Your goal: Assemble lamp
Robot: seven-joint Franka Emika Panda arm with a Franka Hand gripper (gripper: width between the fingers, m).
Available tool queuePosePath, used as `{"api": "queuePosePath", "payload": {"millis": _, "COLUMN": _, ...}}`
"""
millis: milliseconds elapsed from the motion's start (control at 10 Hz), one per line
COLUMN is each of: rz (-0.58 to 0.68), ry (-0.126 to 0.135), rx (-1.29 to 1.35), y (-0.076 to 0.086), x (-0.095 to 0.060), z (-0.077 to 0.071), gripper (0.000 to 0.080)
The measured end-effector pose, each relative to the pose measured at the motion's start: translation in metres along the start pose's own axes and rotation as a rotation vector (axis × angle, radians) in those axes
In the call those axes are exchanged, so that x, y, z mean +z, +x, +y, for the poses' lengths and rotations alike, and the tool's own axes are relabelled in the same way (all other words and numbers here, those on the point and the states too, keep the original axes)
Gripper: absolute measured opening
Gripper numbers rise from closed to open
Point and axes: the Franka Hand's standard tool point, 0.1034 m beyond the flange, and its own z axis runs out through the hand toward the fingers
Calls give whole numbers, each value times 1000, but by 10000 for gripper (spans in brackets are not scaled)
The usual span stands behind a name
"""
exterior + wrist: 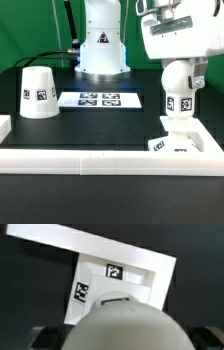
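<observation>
One gripper (181, 72) is open around the bulb (177, 92), at twelve o'clock over the base (172, 140); the shade (38, 92) stands at nine o'clock of the marker board (98, 99).

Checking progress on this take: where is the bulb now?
In the exterior view the bulb is on the right, sitting on the base between the open gripper's fingers, with the shade far off on the left.
</observation>
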Motion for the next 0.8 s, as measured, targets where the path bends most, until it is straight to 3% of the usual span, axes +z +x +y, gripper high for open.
{"api": "queuePosePath", "payload": {"millis": 300, "rz": 0, "ry": 0, "rx": -48, "y": 0, "x": 0, "z": 0, "gripper": 696}}
{"api": "queuePosePath", "payload": {"millis": 800, "rz": -2, "ry": -15, "rx": -655, "y": 13, "x": -1, "z": 4, "gripper": 698}}
